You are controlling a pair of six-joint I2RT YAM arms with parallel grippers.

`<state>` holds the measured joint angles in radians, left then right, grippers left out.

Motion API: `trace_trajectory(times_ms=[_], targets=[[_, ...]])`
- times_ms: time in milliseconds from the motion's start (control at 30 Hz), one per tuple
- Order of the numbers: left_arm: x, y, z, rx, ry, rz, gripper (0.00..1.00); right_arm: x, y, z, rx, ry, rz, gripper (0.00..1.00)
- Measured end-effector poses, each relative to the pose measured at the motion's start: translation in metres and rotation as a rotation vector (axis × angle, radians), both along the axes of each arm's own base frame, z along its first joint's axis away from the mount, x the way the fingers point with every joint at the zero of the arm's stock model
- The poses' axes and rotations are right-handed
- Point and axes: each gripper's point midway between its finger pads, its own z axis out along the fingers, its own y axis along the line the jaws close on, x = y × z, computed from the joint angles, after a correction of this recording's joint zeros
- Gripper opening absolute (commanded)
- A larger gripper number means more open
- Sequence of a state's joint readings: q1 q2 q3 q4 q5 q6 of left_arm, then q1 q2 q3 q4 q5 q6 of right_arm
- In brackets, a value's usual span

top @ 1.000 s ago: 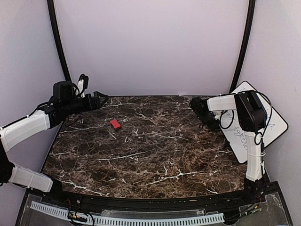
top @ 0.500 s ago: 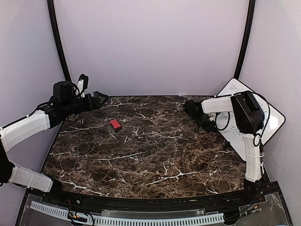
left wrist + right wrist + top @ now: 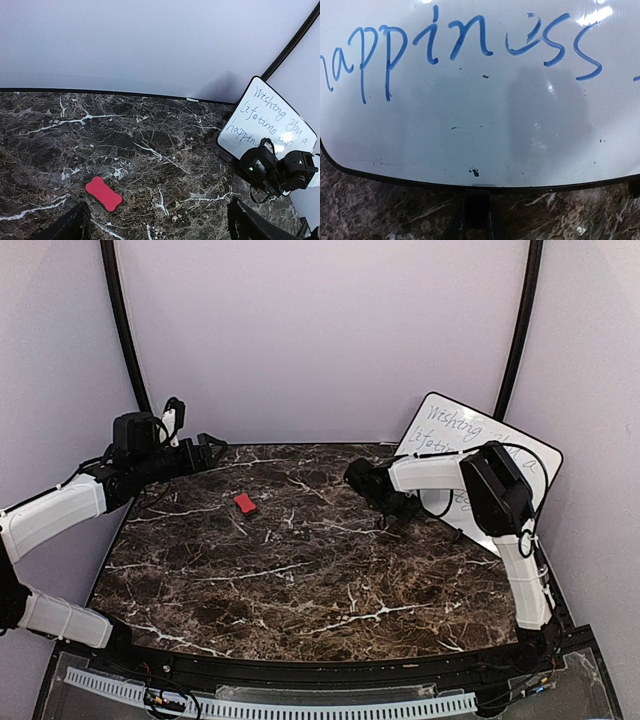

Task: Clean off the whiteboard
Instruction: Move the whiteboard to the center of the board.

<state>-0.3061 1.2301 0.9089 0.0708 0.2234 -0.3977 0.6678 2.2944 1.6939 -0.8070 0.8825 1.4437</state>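
Observation:
The whiteboard [image 3: 487,443] stands tilted at the table's back right, with blue handwriting on it. It also shows in the left wrist view [image 3: 266,119] and fills the right wrist view [image 3: 480,125], where "happiness" can be read. My right gripper [image 3: 478,194] is shut on the board's black lower edge. From above, the right gripper [image 3: 408,508] reaches left of its elbow, over the marble. My left gripper [image 3: 212,450] hovers open at the back left with nothing between its fingers [image 3: 75,226]. The red eraser [image 3: 245,503] lies flat on the table, also in the left wrist view [image 3: 103,193].
The dark marble table [image 3: 320,570] is enclosed by pale walls, with black poles [image 3: 122,325] in the back corners. A grey cable strip [image 3: 270,705] runs along the near edge, between the arm bases.
My right arm has swung left, dragging the whiteboard by its edge away from the right wall towards the back centre, and more of the writing now shows. The left arm and eraser have not moved.

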Motion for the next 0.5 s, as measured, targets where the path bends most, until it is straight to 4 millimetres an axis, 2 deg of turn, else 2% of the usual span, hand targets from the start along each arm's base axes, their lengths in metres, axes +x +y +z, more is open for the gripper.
trace_trajectory(times_ms=[133, 400, 500], targets=[[0.001, 0.005, -0.001, 0.011, 0.005, 0.03, 0.98, 0.003, 0.034, 0.0, -0.007, -0.009, 0.08, 0.0], [0.003, 0.014, 0.001, 0.023, -0.004, 0.079, 0.99, -0.003, 0.116, 0.003, 0.006, -0.035, 0.262, 0.0], [0.003, 0.015, 0.002, 0.024, -0.006, 0.086, 0.99, -0.006, 0.137, 0.003, 0.012, -0.039, 0.314, 0.0]])
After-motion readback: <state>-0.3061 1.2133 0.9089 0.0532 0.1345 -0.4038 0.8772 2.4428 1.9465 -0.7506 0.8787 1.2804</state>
